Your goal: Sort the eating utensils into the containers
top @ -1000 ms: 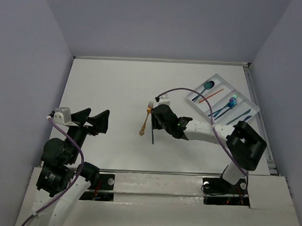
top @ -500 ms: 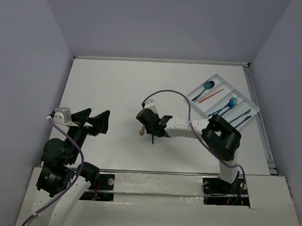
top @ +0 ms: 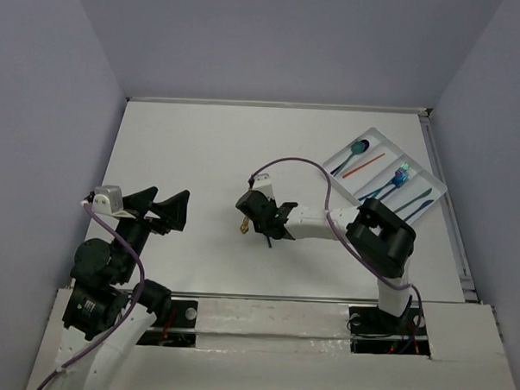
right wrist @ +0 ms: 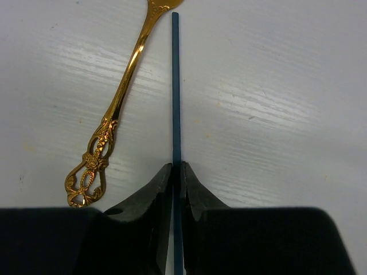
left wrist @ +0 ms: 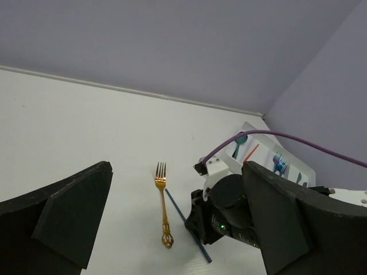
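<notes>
My right gripper (right wrist: 177, 169) is shut on the thin dark blue utensil (right wrist: 175, 97), which lies along the table surface. A gold fork (right wrist: 117, 103) lies just left of it, untouched. From above, the right gripper (top: 263, 219) is at mid-table and covers most of the fork (top: 243, 225). The left wrist view shows the fork (left wrist: 163, 209) and the dark blue utensil (left wrist: 176, 209) side by side. The white divided tray (top: 421, 174) sits at the far right. It holds a teal spoon (top: 358, 148), an orange-red utensil (top: 366, 164), a blue fork (top: 400, 175) and a dark blue utensil (top: 415, 202). My left gripper (top: 160, 206) is open and empty at the near left.
The right arm (top: 328, 226) stretches low across the table from its base (top: 393, 317). A purple cable (top: 309, 167) loops above it. Grey walls (top: 65, 109) enclose the table on three sides.
The right gripper has moved left and down over the dark blue utensil and now pinches it. The left arm has not moved.
</notes>
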Controlling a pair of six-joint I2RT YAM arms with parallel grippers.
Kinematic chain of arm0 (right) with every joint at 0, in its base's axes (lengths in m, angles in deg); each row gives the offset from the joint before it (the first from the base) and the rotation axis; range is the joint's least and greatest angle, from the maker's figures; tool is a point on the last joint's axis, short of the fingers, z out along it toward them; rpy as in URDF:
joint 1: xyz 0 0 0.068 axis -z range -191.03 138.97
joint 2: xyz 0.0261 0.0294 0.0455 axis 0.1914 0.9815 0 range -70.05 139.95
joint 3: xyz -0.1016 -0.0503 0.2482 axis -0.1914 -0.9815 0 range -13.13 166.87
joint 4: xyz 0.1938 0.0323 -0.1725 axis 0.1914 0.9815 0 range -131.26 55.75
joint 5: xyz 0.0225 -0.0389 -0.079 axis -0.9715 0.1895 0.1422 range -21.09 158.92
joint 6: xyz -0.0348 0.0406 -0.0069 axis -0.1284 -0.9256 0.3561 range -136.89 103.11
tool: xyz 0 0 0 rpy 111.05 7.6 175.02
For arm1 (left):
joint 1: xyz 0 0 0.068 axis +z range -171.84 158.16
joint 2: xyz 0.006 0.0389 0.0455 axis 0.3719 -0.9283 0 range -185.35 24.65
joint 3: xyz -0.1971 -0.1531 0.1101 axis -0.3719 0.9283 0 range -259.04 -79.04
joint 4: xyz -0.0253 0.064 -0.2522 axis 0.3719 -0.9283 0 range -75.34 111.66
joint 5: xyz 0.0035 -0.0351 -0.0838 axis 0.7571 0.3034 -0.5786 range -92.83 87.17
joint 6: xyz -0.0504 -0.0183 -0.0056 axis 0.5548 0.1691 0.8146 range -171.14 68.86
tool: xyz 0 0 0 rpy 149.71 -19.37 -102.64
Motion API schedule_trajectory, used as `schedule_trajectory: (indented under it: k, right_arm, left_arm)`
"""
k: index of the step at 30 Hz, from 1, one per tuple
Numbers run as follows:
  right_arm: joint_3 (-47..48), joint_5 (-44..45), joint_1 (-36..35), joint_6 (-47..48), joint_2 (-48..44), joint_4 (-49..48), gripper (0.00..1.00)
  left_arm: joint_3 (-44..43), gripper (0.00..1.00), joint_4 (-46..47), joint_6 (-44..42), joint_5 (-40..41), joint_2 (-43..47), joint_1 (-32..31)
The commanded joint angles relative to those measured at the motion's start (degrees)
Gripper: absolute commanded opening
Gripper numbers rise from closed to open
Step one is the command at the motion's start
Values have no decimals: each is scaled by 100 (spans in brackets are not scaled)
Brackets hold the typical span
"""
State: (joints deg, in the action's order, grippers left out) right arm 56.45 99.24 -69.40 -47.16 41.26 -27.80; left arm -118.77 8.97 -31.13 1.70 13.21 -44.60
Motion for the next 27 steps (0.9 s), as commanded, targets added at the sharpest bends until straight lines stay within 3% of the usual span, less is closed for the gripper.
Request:
schedule_trajectory:
  k: [1,5,17,27]
  right_arm:
    - [-146,-18,-61,-217,31,70,17]
    - [-304,139,-61,-322,-240,26,0]
    - [-937,790,-61,-261,-1961,-229,0]
    - [-1843,36,1010,-287,-3413,-915,0]
  left_arm:
    - [79,99,276,-32,-58,19,26]
    - [79,99,284,-32,-67,19,26]
    - [79,99,276,-32,-67,-16,26]
    - [79,99,284,-32,-119,54,26]
